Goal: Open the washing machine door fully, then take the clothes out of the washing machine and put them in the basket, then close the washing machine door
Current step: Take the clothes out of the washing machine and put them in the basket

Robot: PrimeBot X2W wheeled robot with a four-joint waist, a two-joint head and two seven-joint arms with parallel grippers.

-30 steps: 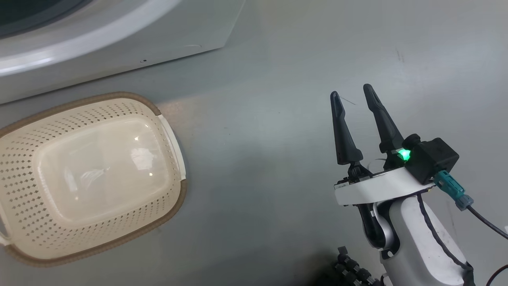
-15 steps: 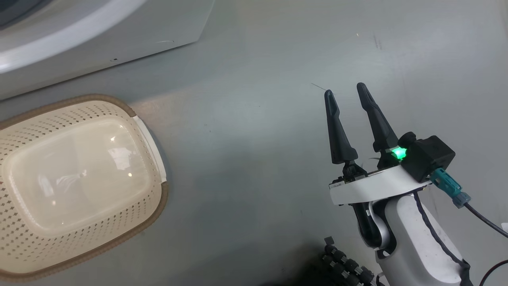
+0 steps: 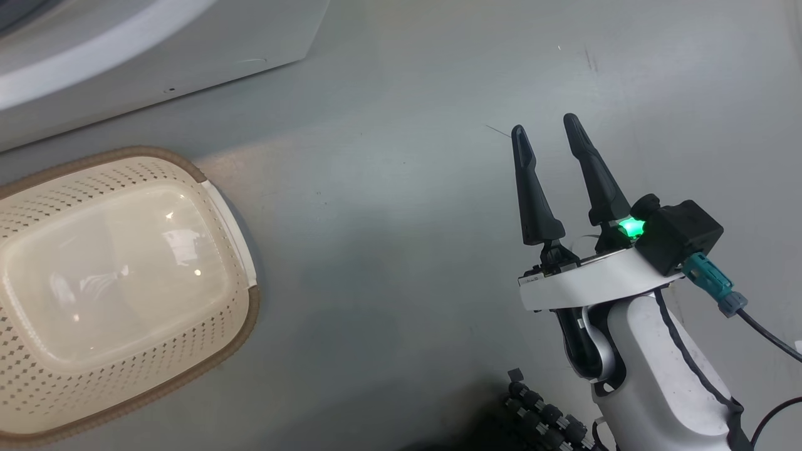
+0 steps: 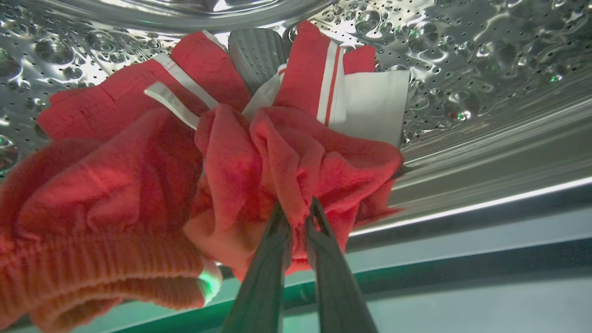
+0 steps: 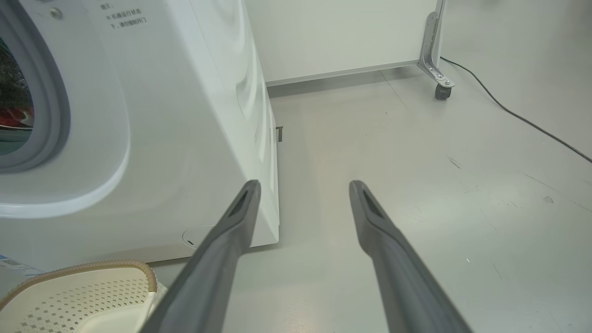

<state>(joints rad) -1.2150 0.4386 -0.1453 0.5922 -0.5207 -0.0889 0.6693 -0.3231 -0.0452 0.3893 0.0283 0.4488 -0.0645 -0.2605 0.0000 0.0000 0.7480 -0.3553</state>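
Note:
Inside the steel drum [image 4: 485, 55], my left gripper [image 4: 297, 210] is shut on a fold of the red clothes [image 4: 138, 175], which show white stripes and trim. The white washing machine [image 3: 156, 56] fills the head view's top left, and its front [image 5: 162, 138] with the grey rubber ring [image 5: 51, 111] appears in the right wrist view. The cream basket [image 3: 232, 207] stands empty on the floor below it, its rim [image 5: 115, 266] also in the right wrist view. My right gripper [image 3: 545, 125] hovers open over bare floor to the basket's right, holding nothing. The door is out of view.
A white panel on a castor [image 5: 441, 88] stands behind the machine, and a black cable [image 5: 522, 120] runs across the grey floor at the right. Open floor lies between the basket and my right arm.
The head camera has shifted, so basket and machine slid left in the picture. My right gripper stays open.

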